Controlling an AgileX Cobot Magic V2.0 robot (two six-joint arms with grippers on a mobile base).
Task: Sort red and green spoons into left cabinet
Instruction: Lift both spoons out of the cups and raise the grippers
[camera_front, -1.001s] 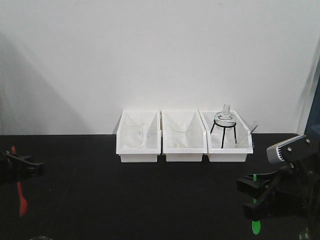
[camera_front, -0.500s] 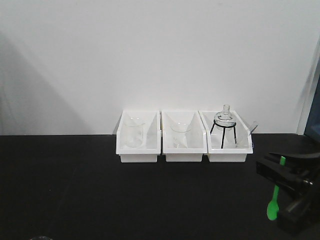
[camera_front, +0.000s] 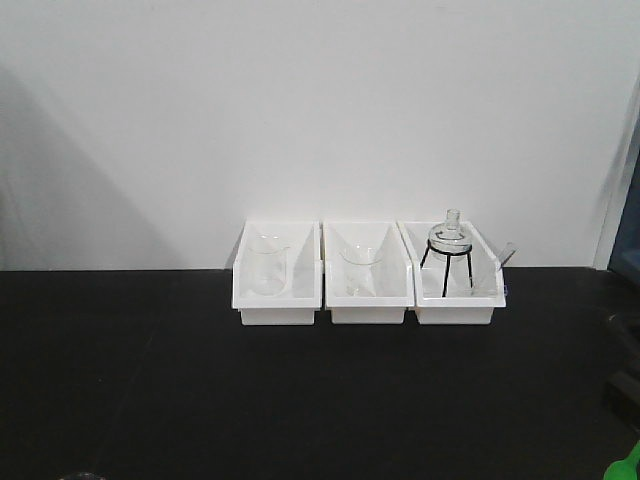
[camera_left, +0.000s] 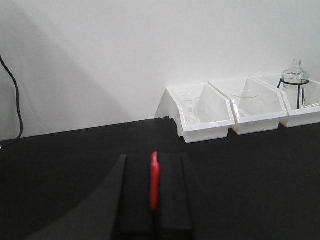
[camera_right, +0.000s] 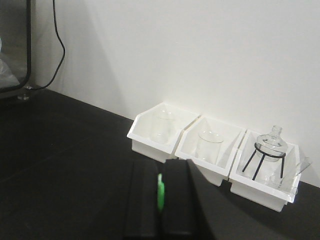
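Red spoon sits clamped lengthwise between the two black fingers of the left gripper. The green spoon is pinched the same way in the right gripper.

A black tabletop is seen, running back to a white wall. Three white bins are set directly on it, side by side in a row along the wall. From the left pincer they are found ahead and off to the right: the left bin nearest, the middle bin next, the right bin farthest. From the right pincer the row is found ahead, running off to the right.
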